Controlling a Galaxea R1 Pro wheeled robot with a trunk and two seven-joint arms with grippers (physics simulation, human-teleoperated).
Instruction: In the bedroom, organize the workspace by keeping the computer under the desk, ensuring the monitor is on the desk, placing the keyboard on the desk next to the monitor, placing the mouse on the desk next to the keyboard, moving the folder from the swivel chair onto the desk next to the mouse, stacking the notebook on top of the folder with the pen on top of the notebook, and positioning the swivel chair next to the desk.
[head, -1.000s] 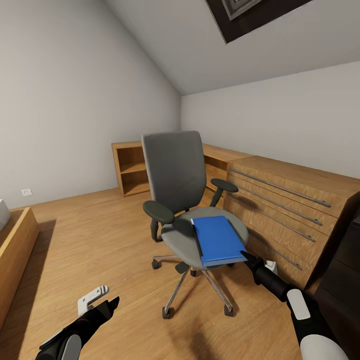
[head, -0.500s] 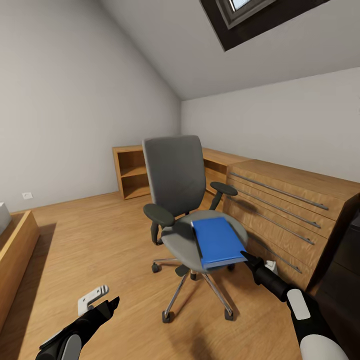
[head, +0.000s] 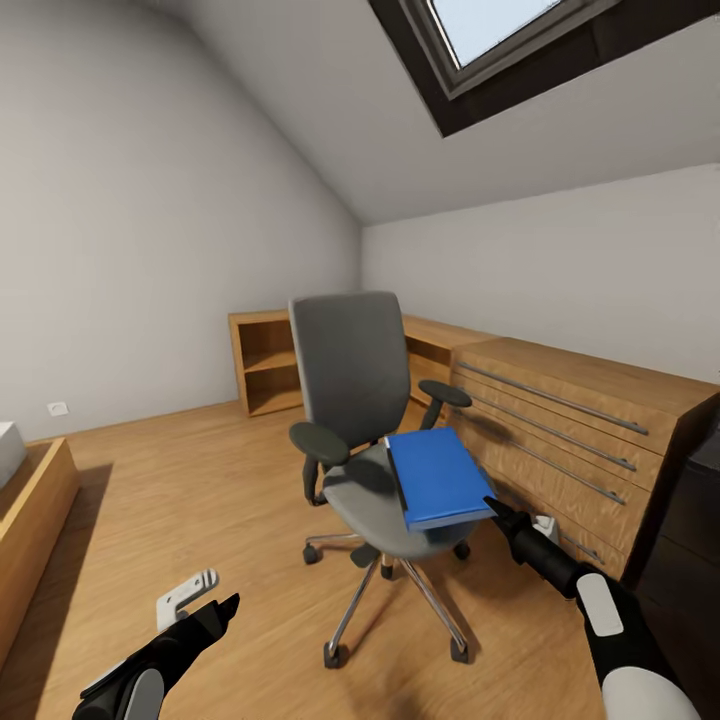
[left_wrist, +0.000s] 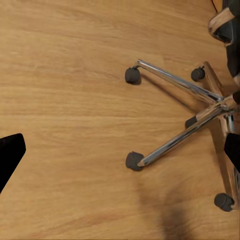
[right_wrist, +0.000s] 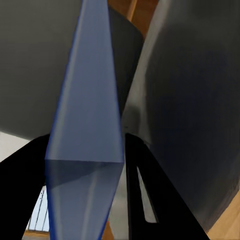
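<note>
The grey swivel chair (head: 350, 370) stands on the wood floor, its chrome base (left_wrist: 180, 135) on casters. The blue folder (head: 437, 478) hangs tilted just above the seat, its near corner raised. My right gripper (head: 497, 510) is shut on that near corner. In the right wrist view the folder (right_wrist: 85, 125) shows edge-on between the black fingers (right_wrist: 145, 195). My left gripper (head: 205, 597) hovers open over bare floor to the chair's near left, its fingertips (left_wrist: 10, 157) wide apart.
A light-wood drawer unit (head: 570, 420) runs along the right wall close behind the chair. An open shelf (head: 265, 355) stands in the far corner. A low wooden unit (head: 30, 500) sits at the left. A black panel (head: 695, 530) shows at the right edge.
The head view has tilted upward, showing more of the skylight. My right gripper has raised the folder's near end off the seat. The left arm is unmoved.
</note>
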